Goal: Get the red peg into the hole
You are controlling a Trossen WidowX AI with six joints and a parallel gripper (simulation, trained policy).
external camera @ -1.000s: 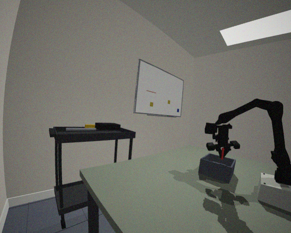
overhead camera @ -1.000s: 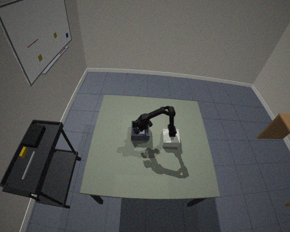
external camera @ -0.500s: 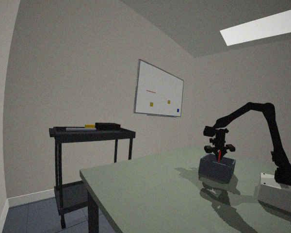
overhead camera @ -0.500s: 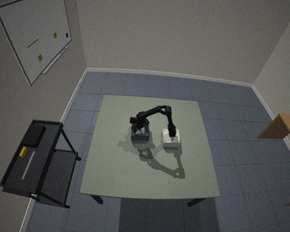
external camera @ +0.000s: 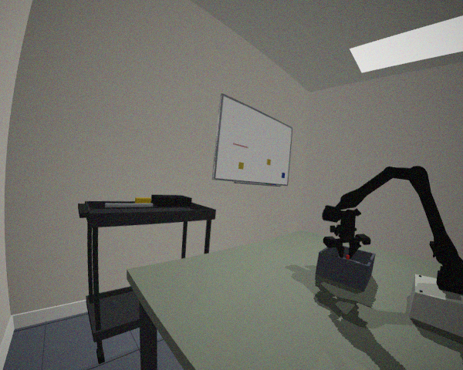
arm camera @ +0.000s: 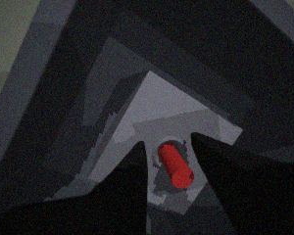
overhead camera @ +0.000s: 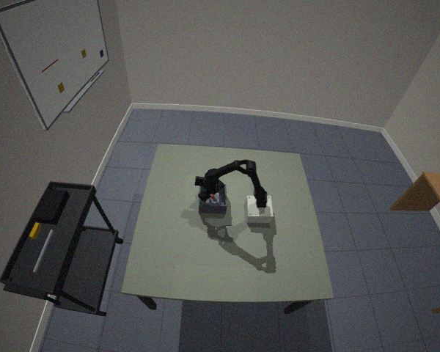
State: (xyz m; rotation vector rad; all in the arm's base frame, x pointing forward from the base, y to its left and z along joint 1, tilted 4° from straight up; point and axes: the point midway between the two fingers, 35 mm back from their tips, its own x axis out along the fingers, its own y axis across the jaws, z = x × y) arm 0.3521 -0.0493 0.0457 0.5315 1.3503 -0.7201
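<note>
The red peg (overhead camera: pixel 213 196) (external camera: pixel 347 257) (arm camera: pixel 175 164) stands inside the dark open box (overhead camera: pixel 212 208) (external camera: pixel 340 271) (arm camera: pixel 14 95). In the wrist view its lower end is inside the ring of the hole (arm camera: pixel 155 158) in the pale plate (arm camera: pixel 149 98) at the box bottom. How deep it sits cannot be told. My gripper (external camera: pixel 346 255) (arm camera: pixel 168 142) reaches down into the box and is partly open around the peg. A gap shows between the peg and each fingertip, so the peg is not gripped.
The box walls stand close around the fingers. The arm's white base (overhead camera: pixel 259 218) (external camera: pixel 443 309) is on the same green table (overhead camera: pixel 190 261) (external camera: pixel 239 302), to the right of the box. A dark cart (overhead camera: pixel 42 242) (external camera: pixel 147 216) stands beyond the table's left edge.
</note>
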